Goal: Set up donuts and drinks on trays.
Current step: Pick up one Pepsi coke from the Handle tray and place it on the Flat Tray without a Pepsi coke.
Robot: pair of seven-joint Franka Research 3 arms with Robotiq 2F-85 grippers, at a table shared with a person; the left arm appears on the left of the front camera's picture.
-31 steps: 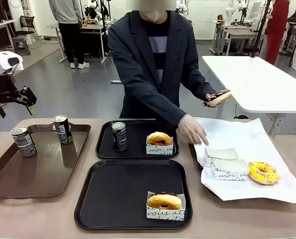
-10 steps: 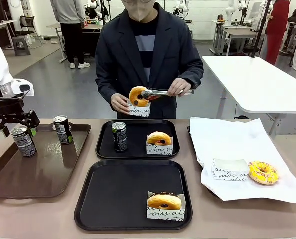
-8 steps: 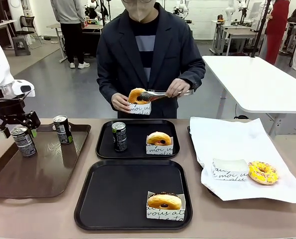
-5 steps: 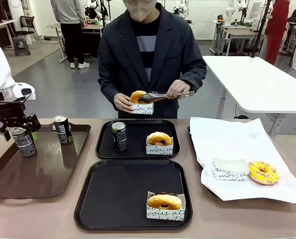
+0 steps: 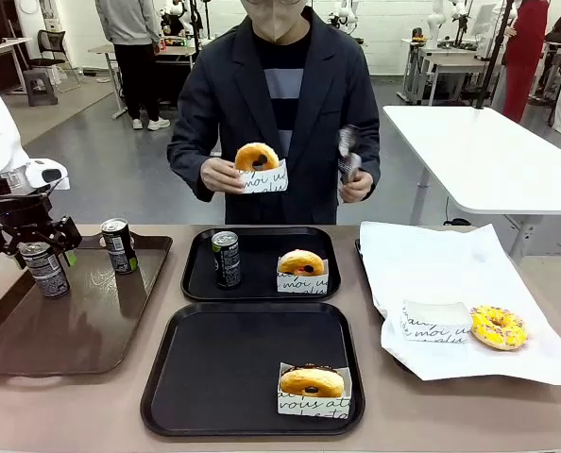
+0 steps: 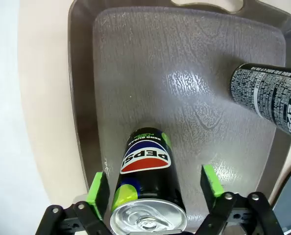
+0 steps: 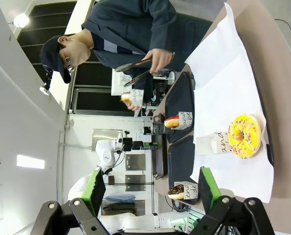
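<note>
My left gripper (image 5: 29, 242) is down over a black drink can (image 5: 44, 269) on the long brown tray (image 5: 73, 330). In the left wrist view that can (image 6: 146, 183) stands between the green pads (image 6: 97, 188), with a gap still showing on one side, so my left gripper (image 6: 153, 185) is open. A second can (image 5: 118, 245) stands beside it. The far black tray (image 5: 262, 288) holds a can (image 5: 226, 258) and a sleeved donut (image 5: 301, 269). The near black tray (image 5: 224, 368) holds one donut (image 5: 311, 387). My right gripper (image 7: 153, 193) is open and empty.
The person across the table holds a sleeved donut (image 5: 259, 165) in one hand and tongs (image 5: 348, 156) in the other. On the right, white paper (image 5: 450, 274) carries a sprinkled donut (image 5: 498, 327) and an empty sleeve (image 5: 434, 321).
My left gripper has come down around the can on the brown tray. The person has drawn the tongs away from the donut and lifted the sleeved donut higher.
</note>
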